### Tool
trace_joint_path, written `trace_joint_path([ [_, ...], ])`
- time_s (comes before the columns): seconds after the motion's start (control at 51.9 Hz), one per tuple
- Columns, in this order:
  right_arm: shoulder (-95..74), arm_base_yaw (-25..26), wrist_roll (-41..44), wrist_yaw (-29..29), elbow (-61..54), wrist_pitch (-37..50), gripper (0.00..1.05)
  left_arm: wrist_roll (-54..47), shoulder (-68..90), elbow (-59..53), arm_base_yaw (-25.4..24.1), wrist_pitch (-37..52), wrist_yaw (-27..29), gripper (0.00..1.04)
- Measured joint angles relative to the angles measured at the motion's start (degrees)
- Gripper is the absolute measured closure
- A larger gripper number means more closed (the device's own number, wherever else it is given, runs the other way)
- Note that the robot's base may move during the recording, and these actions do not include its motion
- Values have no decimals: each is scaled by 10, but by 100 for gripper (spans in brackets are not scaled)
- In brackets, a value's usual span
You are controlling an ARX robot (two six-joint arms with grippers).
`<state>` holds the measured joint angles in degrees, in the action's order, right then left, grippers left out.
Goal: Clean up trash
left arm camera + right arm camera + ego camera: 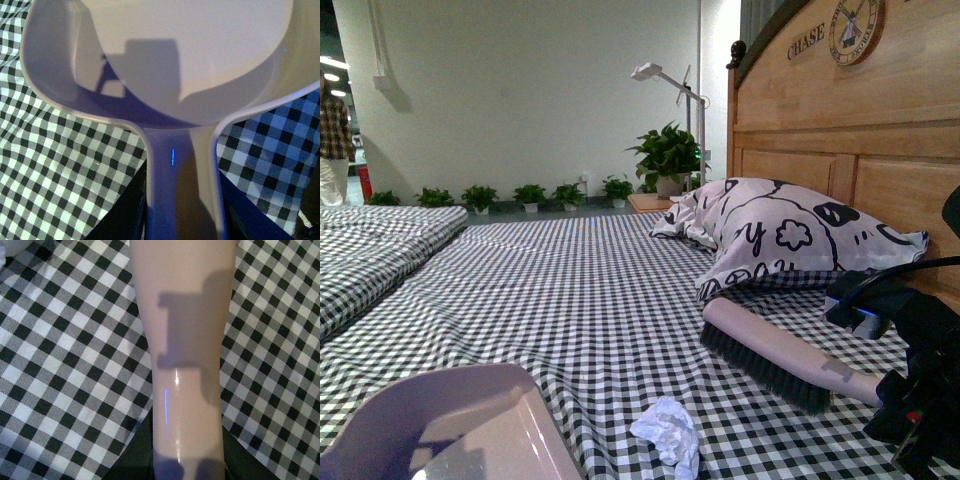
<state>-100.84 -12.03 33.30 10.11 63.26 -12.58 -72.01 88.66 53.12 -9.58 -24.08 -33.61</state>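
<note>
Bedding in a black-and-white check, the checked sheet [570, 290], spreads across the whole front view and serves as the landmark for everything else. Behind it, on the robot's right, rises the wooden headboard [840, 120], carrying a round emblem and the word CHASE. Against the base of that headboard, on the sheet, lies the patterned pillow [780, 240], white with black outline drawings. Beyond the far edge of the sheet a row of small potted plants [530, 195] lines the white wall, with a larger plant and a white lamp beside the headboard post.

Nearer the camera, the pale dustpan [460, 425] sits low over the sheet at the robot's left; in the left wrist view its scoop and handle [180, 165] fill the frame over the check. The left hand [182, 220] is closed on that handle, dark fingers flanking it on both sides. The pale brush [775, 355], dark bristles downward, rests on the sheet just in front of the pillow, its handle running toward the right hand [910, 410]. In the right wrist view that hand [187, 467] grips the brush handle [185, 340].

The trash [667, 432], a small crumpled white wad, lies on the sheet between dustpan and brush, touching neither.
</note>
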Motion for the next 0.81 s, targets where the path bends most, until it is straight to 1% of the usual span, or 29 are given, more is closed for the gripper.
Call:
trace_joint_path([
  [0.655, 33, -51, -7, 4, -94, 21, 87, 6, 27, -5, 1, 18, -5, 78],
  [0.809, 46, -63, -7, 19, -105, 11, 87, 7, 29, -5, 2, 17, -5, 78],
])
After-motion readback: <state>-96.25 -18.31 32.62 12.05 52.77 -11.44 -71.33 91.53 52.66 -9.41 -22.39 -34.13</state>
